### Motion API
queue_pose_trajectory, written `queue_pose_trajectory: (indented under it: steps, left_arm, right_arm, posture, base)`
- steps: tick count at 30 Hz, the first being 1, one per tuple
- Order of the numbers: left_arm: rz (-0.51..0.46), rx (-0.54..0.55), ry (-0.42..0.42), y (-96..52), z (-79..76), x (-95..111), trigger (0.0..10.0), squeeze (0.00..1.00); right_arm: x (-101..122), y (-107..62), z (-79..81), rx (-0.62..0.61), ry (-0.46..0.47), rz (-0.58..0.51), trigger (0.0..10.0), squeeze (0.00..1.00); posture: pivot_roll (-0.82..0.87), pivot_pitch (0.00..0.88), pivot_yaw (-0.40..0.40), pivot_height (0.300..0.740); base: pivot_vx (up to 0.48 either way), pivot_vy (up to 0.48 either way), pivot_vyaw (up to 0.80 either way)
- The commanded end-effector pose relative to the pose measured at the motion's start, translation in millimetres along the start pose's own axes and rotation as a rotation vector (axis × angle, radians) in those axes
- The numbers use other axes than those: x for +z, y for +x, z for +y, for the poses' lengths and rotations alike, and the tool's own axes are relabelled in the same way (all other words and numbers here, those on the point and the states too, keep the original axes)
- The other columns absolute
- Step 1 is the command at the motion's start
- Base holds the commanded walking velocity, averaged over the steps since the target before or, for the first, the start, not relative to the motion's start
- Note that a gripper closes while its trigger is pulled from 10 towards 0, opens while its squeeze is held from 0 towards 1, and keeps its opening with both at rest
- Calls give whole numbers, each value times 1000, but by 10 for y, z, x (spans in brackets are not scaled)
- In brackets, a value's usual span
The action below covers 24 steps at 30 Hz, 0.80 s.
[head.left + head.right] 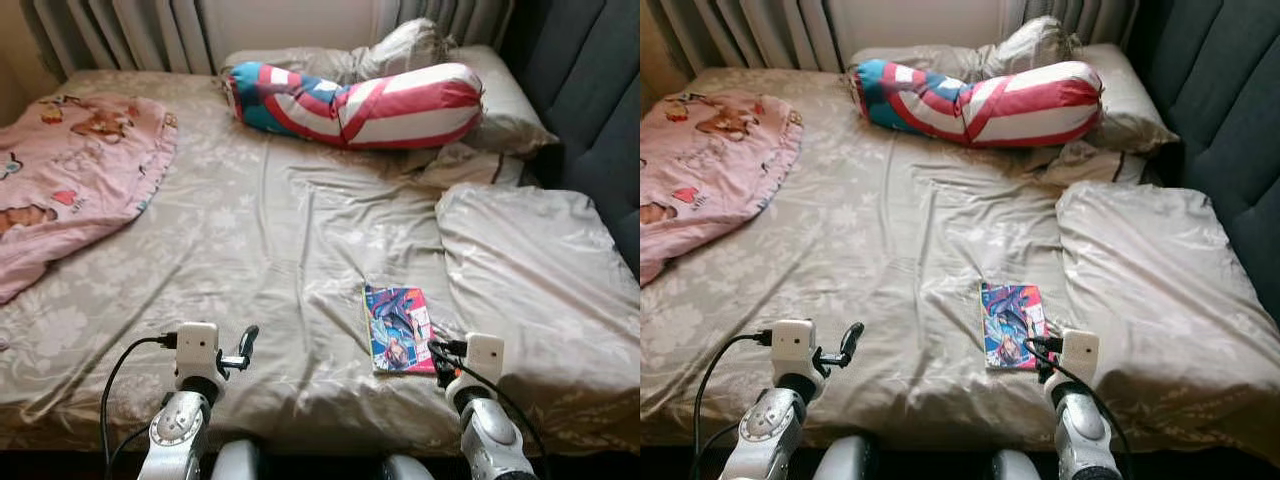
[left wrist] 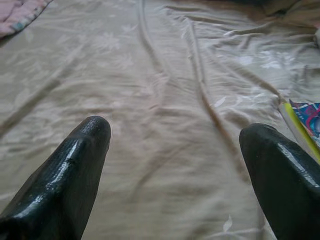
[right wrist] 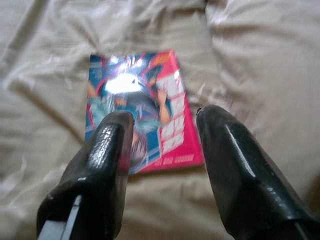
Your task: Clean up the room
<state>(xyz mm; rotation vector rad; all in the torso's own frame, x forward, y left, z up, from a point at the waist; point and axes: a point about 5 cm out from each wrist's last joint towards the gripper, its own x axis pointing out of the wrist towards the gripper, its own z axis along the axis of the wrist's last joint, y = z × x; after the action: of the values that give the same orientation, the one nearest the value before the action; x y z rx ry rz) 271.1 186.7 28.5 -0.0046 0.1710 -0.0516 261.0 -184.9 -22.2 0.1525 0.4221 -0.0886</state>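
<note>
Nearest us, our right gripper (image 3: pixel 162 125) hovers over the book (image 3: pixel 142 107), fingers parted and holding nothing; the glossy cover is blurred. Our left gripper (image 2: pixel 175 135) gapes wide over the bare sheet (image 1: pixel 250 240). Beyond lie a pink blanket (image 1: pixel 70 170), cut off at the edge, and a striped bolster (image 1: pixel 360 100).

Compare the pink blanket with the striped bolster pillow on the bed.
The pink blanket lies flat and crumpled at the bed's left side; the striped bolster pillow is plump, tube-shaped and bent, near the head. The blanket bears cartoon prints on pink; the bolster has red, white and blue stripes. Both rest on the beige sheet.
</note>
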Motion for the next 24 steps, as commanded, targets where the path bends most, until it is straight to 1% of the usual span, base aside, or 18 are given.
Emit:
queue_pose_trajectory:
  steps: [1,2,3,4,5,8,9,10,12,14,15,17,18,19,21,23,24]
  left_arm:
    - [41,-1,-14,-2,-5,-96,10000,0]
    - [49,-1,-15,-2,-4,-115,10000,0]
    - [79,-2,-22,0,-4,-172,10000,0]
    - [79,-2,-22,0,-4,-172,10000,0]
    - [119,-4,-29,2,-13,-243,10000,0]
    - [171,-5,-37,-4,-25,-334,10000,0]
    - [211,4,-50,-15,-14,-397,10000,0]
    - [258,27,-89,-34,4,-468,10000,0]
    - [301,37,-112,-54,3,-530,10000,0]
    - [373,29,-94,-104,-23,-643,10000,0]
    - [386,28,-89,-115,-27,-661,10000,0]
    - [430,33,-85,-154,-31,-726,10000,0]
    - [471,37,-77,-192,-30,-784,10000,0]
    - [471,37,-77,-192,-30,-784,10000,0]
    - [524,44,-56,-258,-10,-862,10000,0]
    - [561,85,-87,-326,43,-926,10000,0]
    - [590,126,-110,-388,97,-978,10000,0]
  right_arm:
    - [-158,-69,-61,-32,23,67,10000,0]
    - [-180,-81,-73,-37,31,75,10000,0]
    - [-246,-115,-103,-47,30,105,10000,0]
    - [-246,-115,-103,-47,30,105,10000,0]
    - [-332,-160,-142,-57,16,149,10000,0]
    - [-460,-229,-181,-67,1,216,10000,0]
    - [-518,-263,-190,-69,-2,244,10000,0]
    - [-569,-292,-201,-76,-9,272,10000,0]
    - [-616,-320,-207,-81,-3,296,10000,0]
    - [-676,-357,-218,-82,-19,333,10000,0]
    - [-687,-364,-222,-85,-18,339,10000,0]
    - [-720,-388,-242,-101,-14,358,10000,0]
    - [-737,-401,-257,-117,-8,368,10000,0]
    - [-737,-401,-257,-117,-8,368,10000,0]
    - [-749,-406,-247,-110,-11,378,10000,0]
    - [-759,-407,-229,-89,-33,389,10000,0]
    - [-771,-410,-213,-80,-40,399,10000,0]
  posture:
    - [-61,1,-31,651]
    - [-63,0,-28,651]
    - [-69,0,-19,660]
    - [-69,0,-19,660]
    - [-65,0,-15,670]
    - [-60,0,-9,685]
    - [-62,0,-8,695]
    - [-62,0,-8,705]
    - [-62,0,-8,715]
    - [-64,0,-11,735]
    - [-64,0,-11,740]
    - [-63,0,-14,740]
    - [-60,0,-17,740]
    - [-60,0,-17,740]
    - [-57,0,-18,740]
    - [-60,0,-19,740]
    - [-60,0,-20,740]
  base:
    - [0,0,0]
    - [0,0,0]
    - [0,0,0]
    - [0,0,0]
    - [0,0,0]
    - [0,0,0]
    - [0,0,0]
    - [0,0,0]
    - [0,0,0]
    - [0,0,0]
    - [0,0,0]
    - [0,0,0]
    - [0,0,0]
    - [0,0,0]
    - [0,0,0]
    - [0,0,0]
    - [0,0,0]
